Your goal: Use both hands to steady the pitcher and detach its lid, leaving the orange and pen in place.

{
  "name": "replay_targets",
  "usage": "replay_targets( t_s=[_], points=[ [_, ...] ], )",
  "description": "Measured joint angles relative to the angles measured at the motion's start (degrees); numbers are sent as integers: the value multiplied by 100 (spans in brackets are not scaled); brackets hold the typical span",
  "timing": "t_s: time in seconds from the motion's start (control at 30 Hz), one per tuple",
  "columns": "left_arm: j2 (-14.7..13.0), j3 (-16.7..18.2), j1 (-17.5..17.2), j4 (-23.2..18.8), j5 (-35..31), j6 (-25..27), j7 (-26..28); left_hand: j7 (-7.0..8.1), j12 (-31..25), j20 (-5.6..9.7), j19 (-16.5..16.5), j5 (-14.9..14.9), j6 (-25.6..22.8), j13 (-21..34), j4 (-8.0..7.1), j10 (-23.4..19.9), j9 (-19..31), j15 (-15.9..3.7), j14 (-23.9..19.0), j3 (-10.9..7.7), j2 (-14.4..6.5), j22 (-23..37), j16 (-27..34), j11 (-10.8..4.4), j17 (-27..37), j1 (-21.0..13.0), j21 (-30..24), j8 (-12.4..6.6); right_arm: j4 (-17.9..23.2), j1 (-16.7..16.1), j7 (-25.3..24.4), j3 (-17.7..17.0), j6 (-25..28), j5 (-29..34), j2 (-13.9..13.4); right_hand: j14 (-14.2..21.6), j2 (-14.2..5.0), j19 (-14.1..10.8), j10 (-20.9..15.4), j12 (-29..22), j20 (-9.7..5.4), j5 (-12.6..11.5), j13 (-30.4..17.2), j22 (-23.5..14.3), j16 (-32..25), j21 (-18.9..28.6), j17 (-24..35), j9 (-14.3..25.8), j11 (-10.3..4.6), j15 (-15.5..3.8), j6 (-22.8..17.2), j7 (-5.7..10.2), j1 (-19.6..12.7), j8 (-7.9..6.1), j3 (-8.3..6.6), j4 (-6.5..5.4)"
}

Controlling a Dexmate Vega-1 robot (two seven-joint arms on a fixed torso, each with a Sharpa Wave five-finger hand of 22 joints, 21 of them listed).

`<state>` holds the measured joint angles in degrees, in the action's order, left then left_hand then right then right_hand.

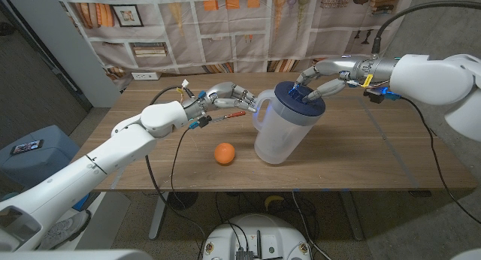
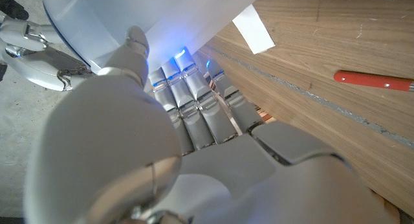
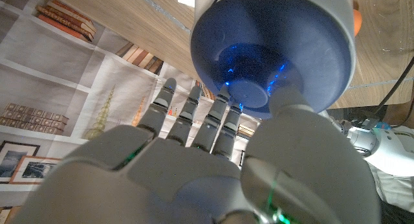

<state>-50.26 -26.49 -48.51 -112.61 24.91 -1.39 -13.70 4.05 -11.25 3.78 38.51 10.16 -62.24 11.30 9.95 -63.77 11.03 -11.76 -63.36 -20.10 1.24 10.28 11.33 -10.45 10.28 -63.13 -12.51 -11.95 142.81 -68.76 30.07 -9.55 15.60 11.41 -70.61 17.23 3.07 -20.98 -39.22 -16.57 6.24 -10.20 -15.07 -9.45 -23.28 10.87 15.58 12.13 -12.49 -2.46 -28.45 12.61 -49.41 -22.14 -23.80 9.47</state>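
With the left hand [image 1: 225,95] wrapped against the handle side of the translucent white plastic pitcher [image 1: 279,136] mid-desk and the right hand [image 1: 322,78] resting part open on its dark blue round lid [image 1: 299,95], a skewed pull could tip the pitcher onto the nearby round orange [image 1: 224,153].

Even, soft indoor light fills the head view, sharp throughout, with faint shadows under the pitcher [image 1: 284,125] and orange [image 1: 224,153]. Both wrist views blur close up; blue glints, perhaps from fingertip lights, tint the lid [image 3: 272,49].
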Motion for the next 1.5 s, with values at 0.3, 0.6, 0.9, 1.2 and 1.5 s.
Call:
replay_targets(
  t_s=[0.3,0.6,0.9,1.2,1.5],
  points=[
    [10,-22,27,14,-15,12,-23,0,-23,0,0,-3,0,5,3,0,4,1,1,11,0,0,-2,0,-2,0,0,2,-65,-5,-64,3,-75,30,42,230,2,-98,-443,0,-56,4,7,0,-154,0,53,27,10,22,-291,-2,2,-188,119,-39],
    [16,-38,45,22,-21,13,-51,0,-23,0,0,-10,0,5,-11,-1,6,3,3,27,0,0,-3,-1,-4,0,0,4,-103,-28,-122,1,-152,59,95,453,1,-205,-885,5,-164,-21,46,0,-328,0,89,59,-16,1,-765,-3,1,-419,207,-46],
    [17,-56,59,22,-36,14,-67,0,-22,0,0,2,0,4,-3,-1,5,11,11,35,0,0,-8,-2,-2,0,0,5,-138,-44,-142,-31,-237,52,165,542,-118,-247,-1250,28,-206,-15,60,0,-445,0,132,76,-1,10,-1129,0,-116,-595,264,-84],
    [20,-72,67,22,-44,14,-97,0,-19,0,0,2,0,0,4,-4,5,12,12,42,0,0,-13,-4,0,0,0,11,-163,-30,-138,-64,-280,-13,205,614,-253,-256,-1393,51,-216,6,81,0,-551,0,186,75,20,1,-1292,-104,-125,-732,297,-86],
    [16,-79,67,9,-51,14,-101,0,-6,0,0,2,0,2,4,-8,2,0,0,43,-1,0,-26,-8,0,1,24,27,-176,-16,-117,-81,-298,-88,226,658,-254,-287,-1465,72,-246,7,86,0,-619,0,212,75,91,-18,-1354,-166,-125,-749,303,-77]
  ],
)
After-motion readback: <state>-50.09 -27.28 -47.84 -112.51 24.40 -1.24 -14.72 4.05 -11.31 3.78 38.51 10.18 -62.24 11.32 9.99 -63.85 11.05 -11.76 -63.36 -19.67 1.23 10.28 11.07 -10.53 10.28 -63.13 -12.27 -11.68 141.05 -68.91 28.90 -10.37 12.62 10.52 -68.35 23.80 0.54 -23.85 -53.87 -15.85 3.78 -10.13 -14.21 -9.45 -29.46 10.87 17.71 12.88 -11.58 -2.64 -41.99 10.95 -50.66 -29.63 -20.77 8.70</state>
